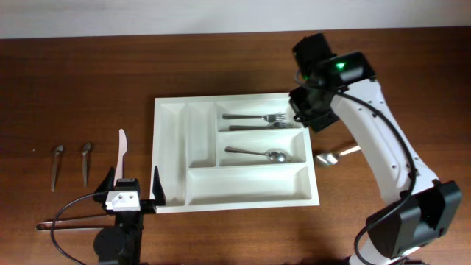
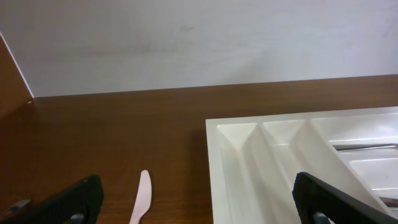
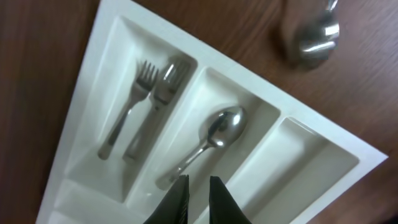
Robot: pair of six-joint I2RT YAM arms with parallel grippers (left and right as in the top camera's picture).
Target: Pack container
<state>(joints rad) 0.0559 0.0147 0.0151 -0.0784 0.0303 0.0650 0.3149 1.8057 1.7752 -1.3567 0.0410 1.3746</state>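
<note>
Black fingers of the right gripper [image 3: 199,196] sit almost together with nothing between them, poised above the container [image 1: 185,140], whose wide compartments lie directly beneath. Just under the fingertips a spoon [image 3: 208,140] rests alone in the middle compartment. Beyond it, two forks [image 3: 140,106] lie side by side in the next one. Like is laid with like, so each compartment seems reserved for one kind of cutlery. Past the container's edge, on bare wood off to the gripper's side, lies a second spoon [image 3: 314,34]. It likely belongs beside the first, and the fingers would need to spread before taking it.

At the container's near left corner the left gripper [image 1: 134,188] hovers empty with its fingers spread wide, one of them over the rim. Ahead of it, just outside the container, lies a pale plastic knife [image 1: 122,151], probably meant for one of the two narrow slots, both empty. Farther off to its left lie two small metal utensils [image 1: 57,163].
</note>
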